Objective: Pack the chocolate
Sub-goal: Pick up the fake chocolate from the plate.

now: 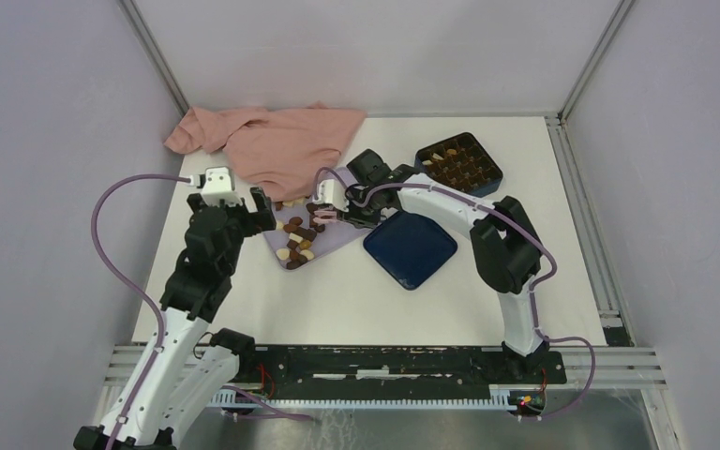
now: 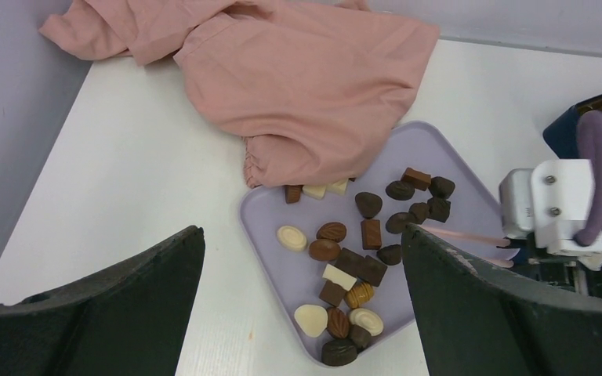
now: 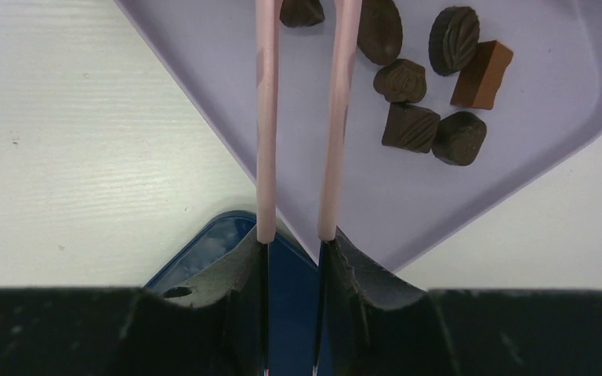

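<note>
- Hovering at the lilac tray's [image 2: 439, 153] left edge, our left gripper [image 1: 253, 211] holds its jaws wide apart and empty, likely leaving room.
- Our right gripper [image 3: 300, 47] reaches over the tray, jaws narrowly apart and empty.
- Loose chocolates [image 2: 337, 266] lie on the tray; the grid box [image 1: 459, 161] right of the tray holds others.
</note>
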Robot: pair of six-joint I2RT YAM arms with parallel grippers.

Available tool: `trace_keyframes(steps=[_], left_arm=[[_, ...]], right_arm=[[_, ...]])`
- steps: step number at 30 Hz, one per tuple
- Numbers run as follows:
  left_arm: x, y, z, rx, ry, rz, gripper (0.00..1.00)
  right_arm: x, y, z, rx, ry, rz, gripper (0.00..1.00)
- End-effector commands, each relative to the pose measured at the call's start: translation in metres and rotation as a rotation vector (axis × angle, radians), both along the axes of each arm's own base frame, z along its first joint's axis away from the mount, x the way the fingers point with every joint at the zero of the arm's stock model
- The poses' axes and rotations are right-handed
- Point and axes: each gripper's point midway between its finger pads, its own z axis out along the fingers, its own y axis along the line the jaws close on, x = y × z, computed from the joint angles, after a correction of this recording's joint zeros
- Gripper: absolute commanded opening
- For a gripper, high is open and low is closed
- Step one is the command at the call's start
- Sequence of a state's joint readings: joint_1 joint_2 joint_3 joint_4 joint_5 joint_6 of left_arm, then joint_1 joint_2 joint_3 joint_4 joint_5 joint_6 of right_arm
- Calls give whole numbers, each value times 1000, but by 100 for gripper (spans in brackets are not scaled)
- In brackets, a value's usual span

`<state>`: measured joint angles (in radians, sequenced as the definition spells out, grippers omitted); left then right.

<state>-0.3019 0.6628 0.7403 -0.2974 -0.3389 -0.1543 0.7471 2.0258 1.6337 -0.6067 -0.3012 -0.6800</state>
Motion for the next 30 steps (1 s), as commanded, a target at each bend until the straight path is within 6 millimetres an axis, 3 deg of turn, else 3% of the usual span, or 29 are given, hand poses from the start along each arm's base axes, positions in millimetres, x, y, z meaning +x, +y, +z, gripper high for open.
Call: trace_keyframes(steps=[1, 8, 30], left_arm=[[-1, 7, 16, 38, -62, 8, 100], [2, 1, 13, 31, -52, -16, 100], [4, -4, 10, 30, -35, -41, 100]], right_arm=[[15, -8, -2, -86, -39, -48, 34], [14, -17, -14, -161, -53, -58, 36], [10, -9, -31, -194, -38, -42, 41]])
